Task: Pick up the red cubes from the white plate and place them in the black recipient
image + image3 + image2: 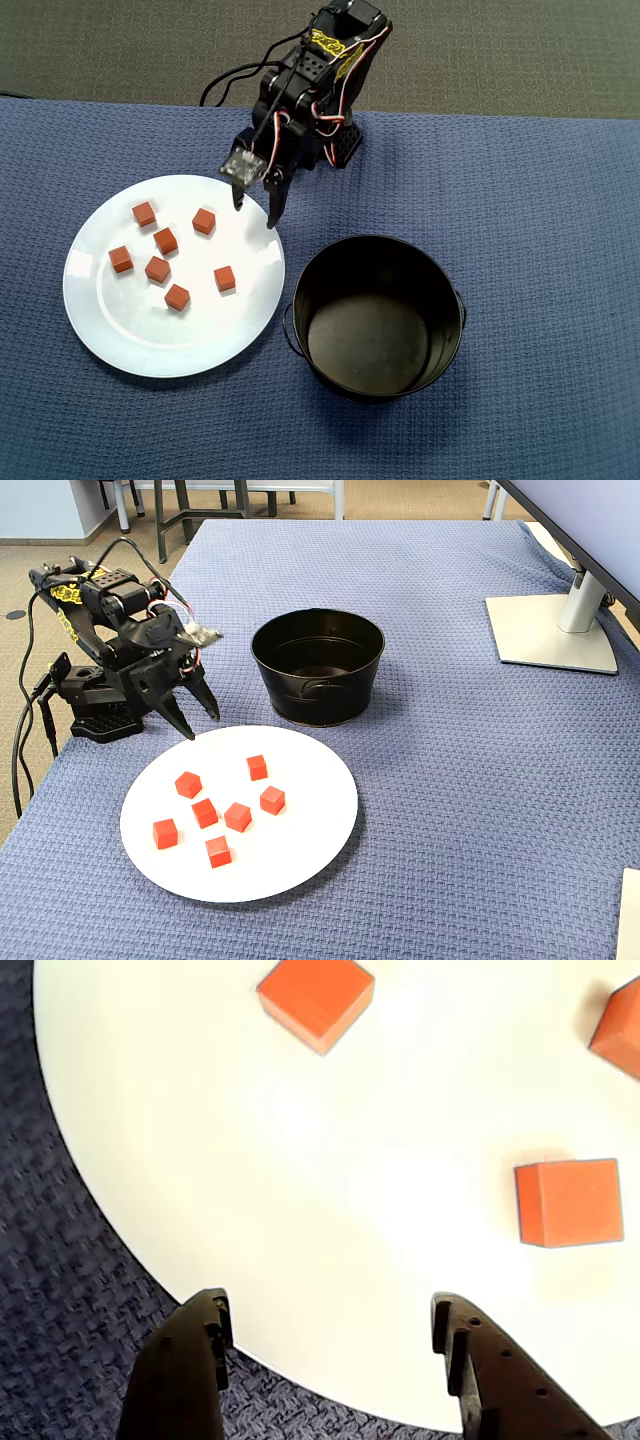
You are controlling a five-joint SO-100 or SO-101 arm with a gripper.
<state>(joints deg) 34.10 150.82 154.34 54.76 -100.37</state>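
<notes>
The arm (315, 95) is folded low over its base (95, 695), its upper links bunched together and the wrist pitched forward and down, with red and white wires looped along the joints. The gripper (254, 214) points downward with its 2 black fingers spread apart and nothing between them; in the fixed view the gripper (200, 723) hangs just in front of the base. In the wrist view both fingertips (215, 1325) enter from the bottom edge, clearly separated, the right one showing a row of small holes.
</notes>
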